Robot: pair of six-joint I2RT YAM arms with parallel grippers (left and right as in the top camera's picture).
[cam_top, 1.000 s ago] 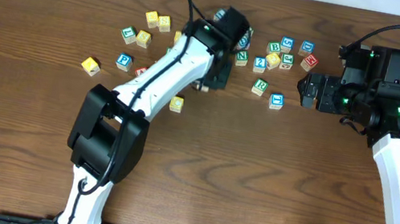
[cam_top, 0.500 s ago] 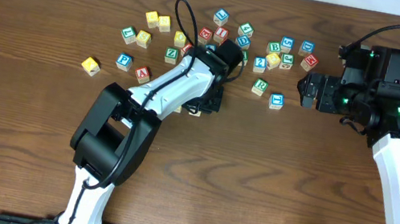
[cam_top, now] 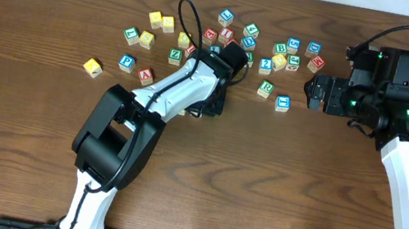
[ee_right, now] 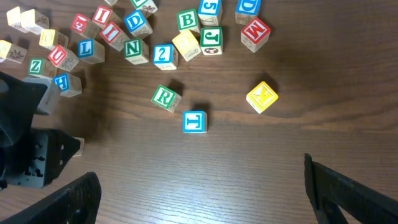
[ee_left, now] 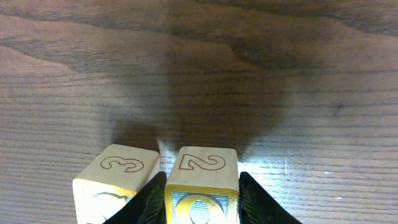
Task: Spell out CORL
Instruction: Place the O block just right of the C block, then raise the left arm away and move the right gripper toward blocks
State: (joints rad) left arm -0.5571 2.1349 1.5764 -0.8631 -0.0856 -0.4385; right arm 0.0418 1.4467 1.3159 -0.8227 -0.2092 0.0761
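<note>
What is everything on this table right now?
table: one, dark brown wood.
letter cubes: roughly two dozen, mixed colours, scattered along the far side.
green R cube: one, nearer than that scatter.
blue-framed cube: one, just beside it.
yellow K cube: one, alone, right of those.
cube marked 2: one, pale wood, yellow-edged top, between the left fingers.
cube marked 3: one, pale wood, close beside it.
arms: two, white and black, from the near edge.
left gripper: black, opening around the cube marked 2.
right gripper: black, open, hovering by the K cube.
</note>
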